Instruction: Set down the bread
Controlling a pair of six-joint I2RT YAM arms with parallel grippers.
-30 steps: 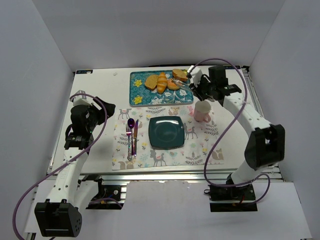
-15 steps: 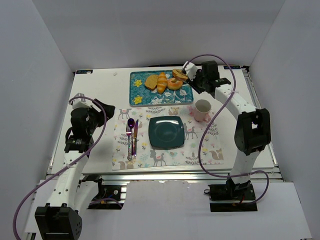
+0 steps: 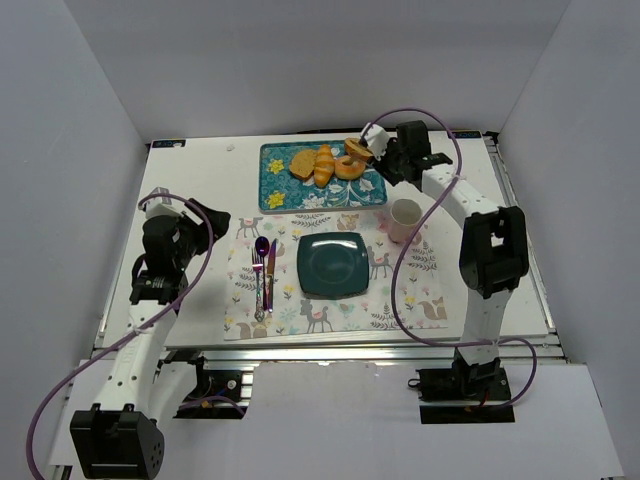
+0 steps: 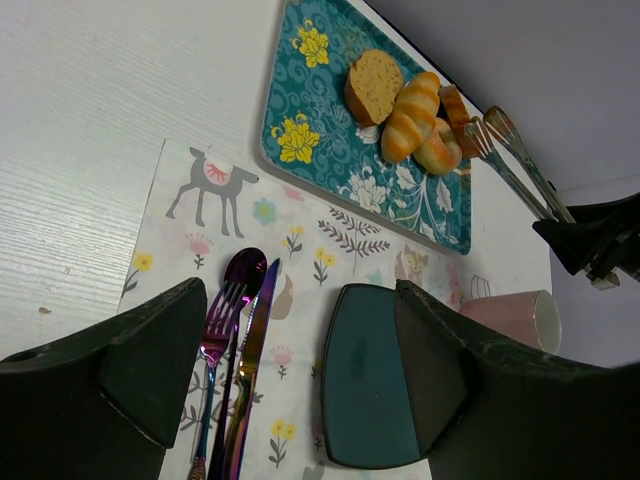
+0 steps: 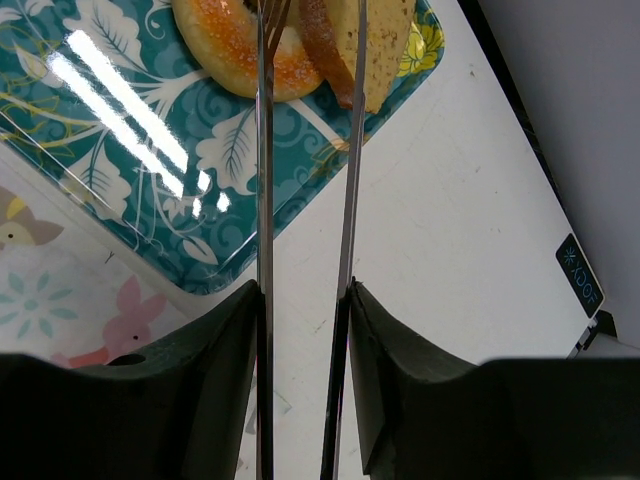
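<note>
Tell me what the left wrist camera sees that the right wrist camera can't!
Only the left wrist view shows the fork, the dark plate, the pink cup and the croissant. Only the right wrist view shows a little black label off to the side. Both show the flowery teal tray, the placemat, the tongs and the bread at their tips.
</note>
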